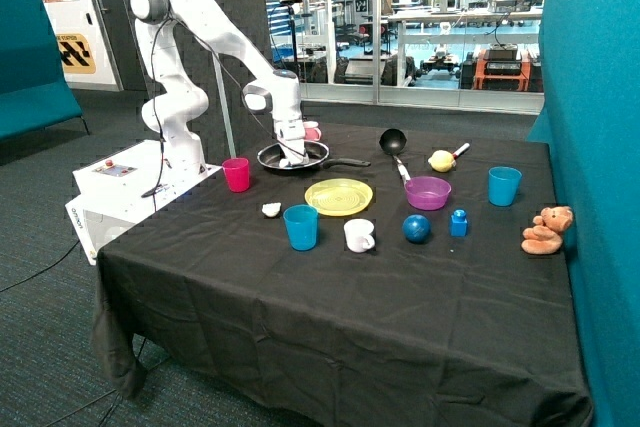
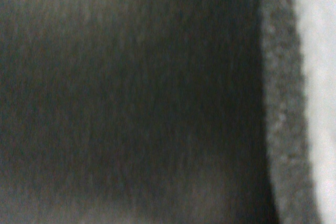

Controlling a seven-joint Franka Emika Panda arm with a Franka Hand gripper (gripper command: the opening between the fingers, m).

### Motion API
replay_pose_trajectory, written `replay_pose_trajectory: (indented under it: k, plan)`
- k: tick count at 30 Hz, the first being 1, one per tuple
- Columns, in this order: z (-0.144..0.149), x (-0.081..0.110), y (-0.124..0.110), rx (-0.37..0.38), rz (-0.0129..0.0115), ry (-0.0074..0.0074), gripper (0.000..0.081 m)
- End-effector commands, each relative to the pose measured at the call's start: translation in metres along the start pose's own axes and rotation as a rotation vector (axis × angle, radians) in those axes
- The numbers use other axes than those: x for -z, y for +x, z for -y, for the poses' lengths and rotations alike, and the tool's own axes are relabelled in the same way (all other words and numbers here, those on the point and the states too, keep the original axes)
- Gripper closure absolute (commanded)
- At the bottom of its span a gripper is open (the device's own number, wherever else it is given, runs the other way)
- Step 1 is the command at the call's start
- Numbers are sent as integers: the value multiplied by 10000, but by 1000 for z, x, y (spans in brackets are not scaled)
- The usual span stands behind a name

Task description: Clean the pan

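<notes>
Past the yellow plate (image 1: pixel 339 196), the pan (image 1: pixel 293 155) sits toward the table's far-left — handle pointing right — directly beneath the gripper (image 1: pixel 289 157), which reaches down into it; grip state I cannot tell.

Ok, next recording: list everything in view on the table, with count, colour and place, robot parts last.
pan: 1, dark, far side of table, under the gripper
small white object: 1, in the pan at the gripper
pink cup: 1, beside the pan
blue cups: 2, one by the yellow plate, one near the teddy
yellow plate: 1, centre
white cup: 1, in front of the plate
white scrap: 1, near the blue cup
black ladle: 1, behind the purple bowl
purple bowl: 1
lemon: 1, yellow
blue ball: 1
blue block: 1
teddy: 1, brown, table edge
gripper: white, down in the pan
</notes>
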State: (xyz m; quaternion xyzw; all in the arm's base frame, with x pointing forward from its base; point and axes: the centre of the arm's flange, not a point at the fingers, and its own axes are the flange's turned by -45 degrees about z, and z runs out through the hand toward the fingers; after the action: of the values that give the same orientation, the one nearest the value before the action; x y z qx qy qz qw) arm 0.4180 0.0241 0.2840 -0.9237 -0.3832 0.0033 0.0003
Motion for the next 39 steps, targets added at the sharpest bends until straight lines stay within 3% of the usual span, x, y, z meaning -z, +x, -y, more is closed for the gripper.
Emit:
replay_pose_trajectory:
  k: [1, 14, 23, 39]
  plan:
    - [5, 1, -20, -3, -58, -30, 808]
    - [35, 6, -10, 586, -58, -32, 808]
    - [40, 30, 8, 1013, -57, -33, 808]
    - [22, 64, 23, 357, -58, -31, 808]
